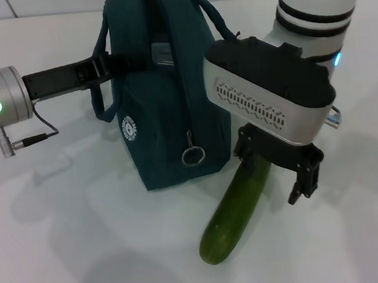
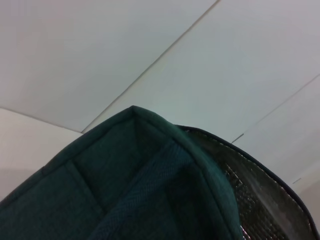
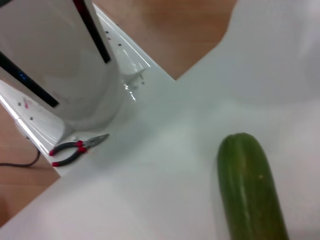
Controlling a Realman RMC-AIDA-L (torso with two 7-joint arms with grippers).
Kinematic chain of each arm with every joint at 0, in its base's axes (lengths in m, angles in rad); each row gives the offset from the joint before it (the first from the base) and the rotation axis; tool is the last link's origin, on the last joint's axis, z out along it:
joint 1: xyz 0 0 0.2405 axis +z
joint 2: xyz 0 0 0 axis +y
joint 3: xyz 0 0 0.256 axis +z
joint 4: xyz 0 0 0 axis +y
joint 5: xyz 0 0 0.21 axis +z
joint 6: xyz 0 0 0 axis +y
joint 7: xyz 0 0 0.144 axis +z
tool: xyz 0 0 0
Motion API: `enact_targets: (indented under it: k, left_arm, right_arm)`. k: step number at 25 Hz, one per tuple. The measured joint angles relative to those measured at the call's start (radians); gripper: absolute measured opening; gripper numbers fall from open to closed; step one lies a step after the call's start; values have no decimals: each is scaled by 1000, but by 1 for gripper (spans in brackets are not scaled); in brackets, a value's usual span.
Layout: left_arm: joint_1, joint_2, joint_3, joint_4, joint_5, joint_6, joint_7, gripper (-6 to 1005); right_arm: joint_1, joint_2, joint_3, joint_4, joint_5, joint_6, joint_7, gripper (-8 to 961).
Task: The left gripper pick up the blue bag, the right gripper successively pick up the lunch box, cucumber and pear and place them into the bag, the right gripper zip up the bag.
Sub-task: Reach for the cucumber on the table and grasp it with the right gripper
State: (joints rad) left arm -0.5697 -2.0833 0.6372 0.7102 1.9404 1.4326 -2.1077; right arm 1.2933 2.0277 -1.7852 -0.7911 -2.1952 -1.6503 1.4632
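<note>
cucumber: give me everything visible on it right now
The cucumber is long, smooth and dark green with a rounded blunt end, apparently undamaged. It lies flat on the white table, angled, its far end running under the right gripper beside the blue bag; whether it touches the bag is hidden. The fingers hang over that end, not visibly closed on it.
</note>
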Motion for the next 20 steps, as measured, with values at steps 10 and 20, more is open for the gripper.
enact_targets:
  k: [10,20]
  left_arm:
    - [-7,4,4,0,0,-2,21,36]
    - [-7,2,4,0,0,-9,24,35]
  right_arm:
    - [26,0,-78,41,44,98,49,812]
    - [29,0,-84,56,82,115,97,847]
